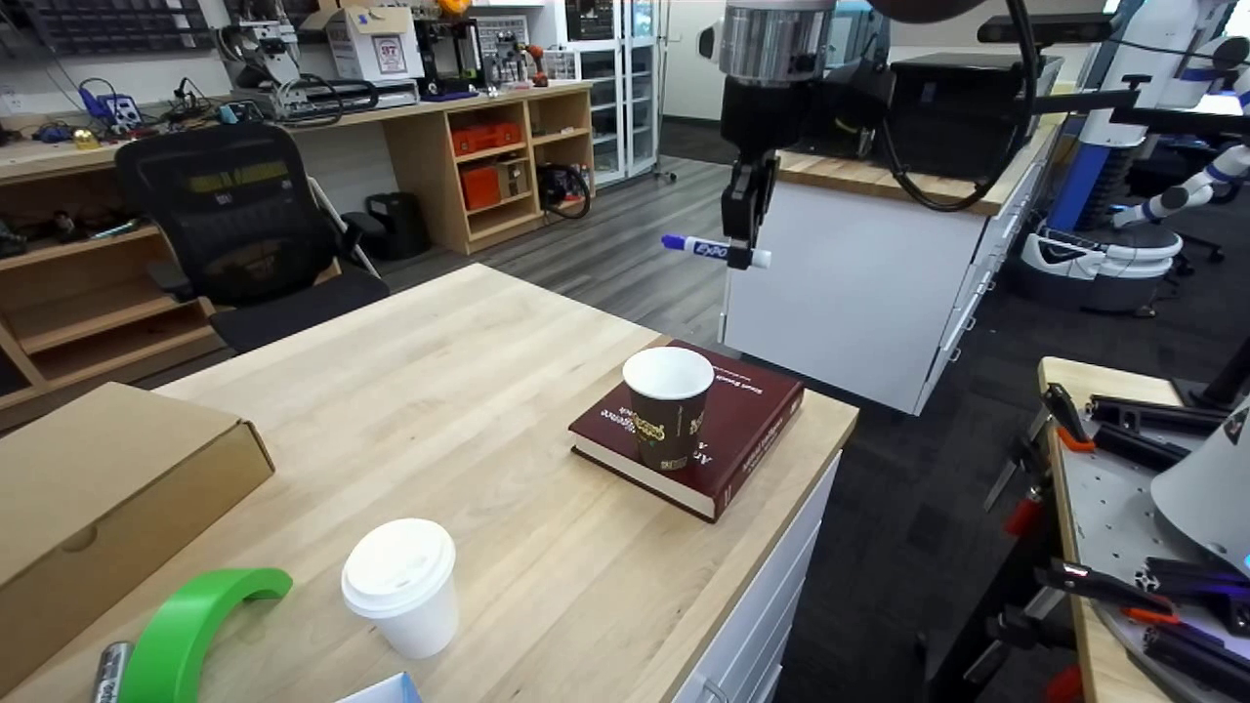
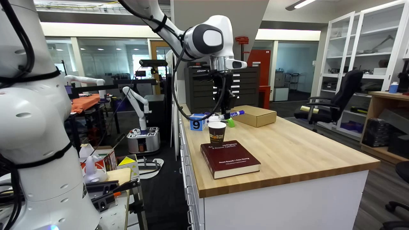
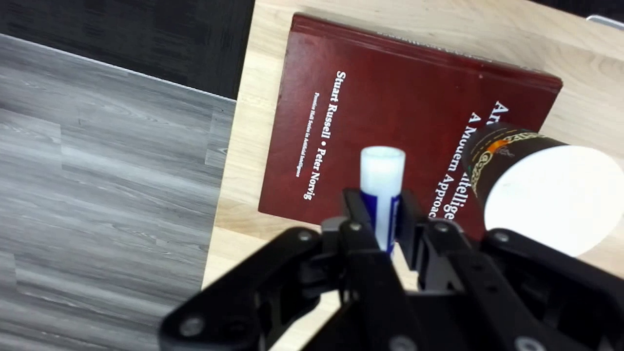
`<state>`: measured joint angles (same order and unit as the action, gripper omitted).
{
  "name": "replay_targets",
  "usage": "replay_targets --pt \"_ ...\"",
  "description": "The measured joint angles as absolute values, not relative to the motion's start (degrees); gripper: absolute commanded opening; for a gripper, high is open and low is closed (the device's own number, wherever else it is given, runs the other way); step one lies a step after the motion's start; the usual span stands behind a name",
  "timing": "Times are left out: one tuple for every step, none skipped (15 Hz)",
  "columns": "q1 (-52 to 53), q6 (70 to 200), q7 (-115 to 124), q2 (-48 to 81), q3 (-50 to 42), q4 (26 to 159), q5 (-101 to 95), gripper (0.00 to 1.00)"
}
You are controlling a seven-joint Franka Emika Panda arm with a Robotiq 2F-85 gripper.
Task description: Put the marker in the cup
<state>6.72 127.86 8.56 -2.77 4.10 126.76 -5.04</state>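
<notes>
While the cup point(image 1: 669, 408) stands on the book point(image 2: 230, 159), the gripper point(image 3: 381, 207) pinches the marker point(image 1: 704, 247) between its 2 fingers.

Wrist view: gripper point(image 3: 381, 200) was blurred and cut off by the bottom edge, and it hid the marker point(image 3: 382, 168) at its purple end. Inside of the cup point(image 3: 536, 190) was blown out to white; its wall blocked part of the title on the book point(image 3: 385, 117). In an exterior view the left edge cut the cardboard box point(image 1: 117, 517), bottom edge cut the green arch point(image 1: 181, 625) and silver cylinder point(image 1: 112, 674); cup's fine print was too small to read.
</notes>
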Motion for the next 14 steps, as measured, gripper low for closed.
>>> replay_targets --pt "6.8 125.3 6.8 -2.7 4.5 125.2 -4.9 0.05" --pt "6.8 122.4 4.9 -2.6 5.0 123.6 -4.9 0.05" --pt "6.8 119.6 3.4 -2.4 5.5 122.0 -4.9 0.05" --pt "6.9 117.1 2.1 -2.1 5.9 120.6 -4.9 0.05" --pt "7.0 114.8 0.8 -1.6 6.2 119.1 -4.9 0.05" --pt "7.1 112.3 -0.5 -1.0 6.6 117.6 -4.9 0.05" --pt "7.3 109.9 -1.6 -0.1 6.8 116.1 -4.9 0.05" --pt "7.4 107.6 -2.5 0.9 7.1 114.6 -5.0 0.05" --pt "7.6 105.4 -3.4 2.0 7.5 113.0 -5.0 0.05" --pt "7.7 103.4 -4.3 3.2 7.8 111.4 -5.0 0.05" --pt "7.9 101.3 -4.9 4.6 8.1 109.7 -5.1 0.05" --pt "8.2 99.2 -5.7 6.1 8.2 108.0 -5.2 0.05" --pt "8.5 97.2 -6.3 7.7 8.5 106.2 -5.3 0.05" --pt "8.8 95.3 -6.8 9.4 8.7 104.4 -5.6 0.05"
